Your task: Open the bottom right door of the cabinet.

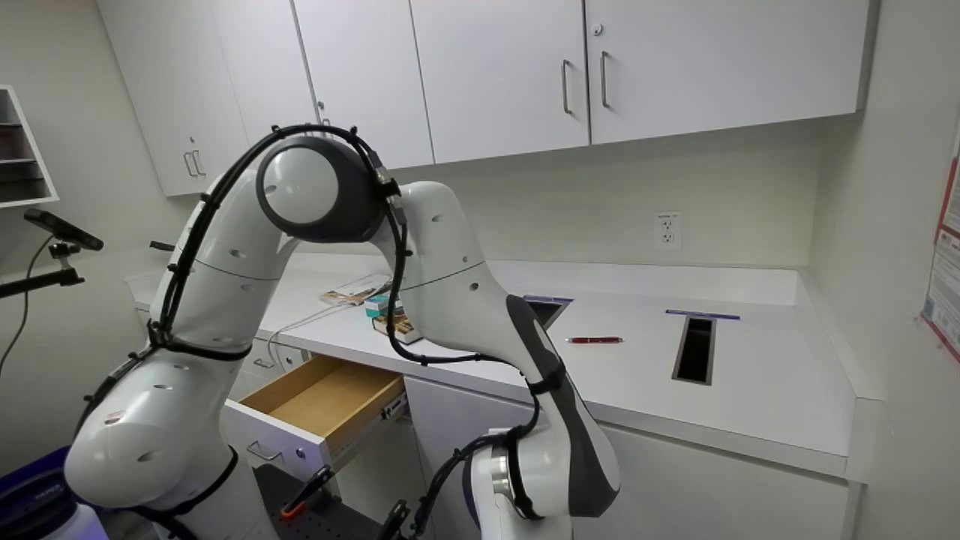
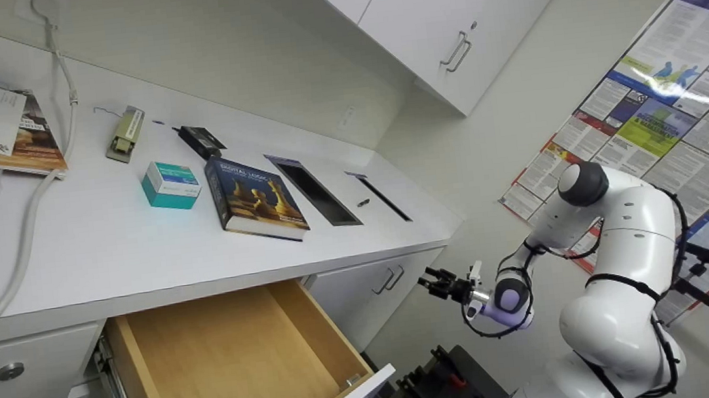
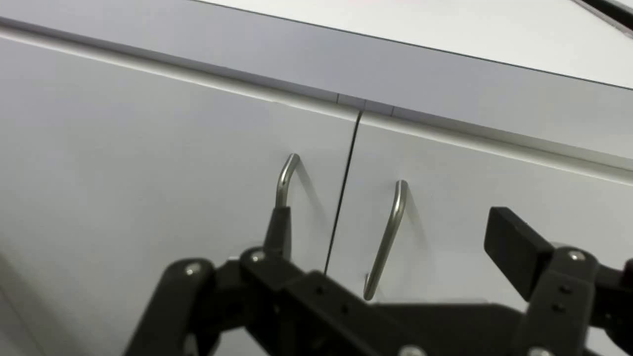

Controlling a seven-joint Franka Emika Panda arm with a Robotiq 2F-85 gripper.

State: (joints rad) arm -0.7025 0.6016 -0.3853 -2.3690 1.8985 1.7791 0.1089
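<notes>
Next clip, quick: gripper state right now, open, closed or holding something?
Gripper: open, holding nothing; in the wrist view a silver handle shows between its fingers, not clamped.

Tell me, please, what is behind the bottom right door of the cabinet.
That space cannot be seen: the bottom right door is shut and covers it. In the wrist view, two white door fronts and their silver bar handles show.
</notes>
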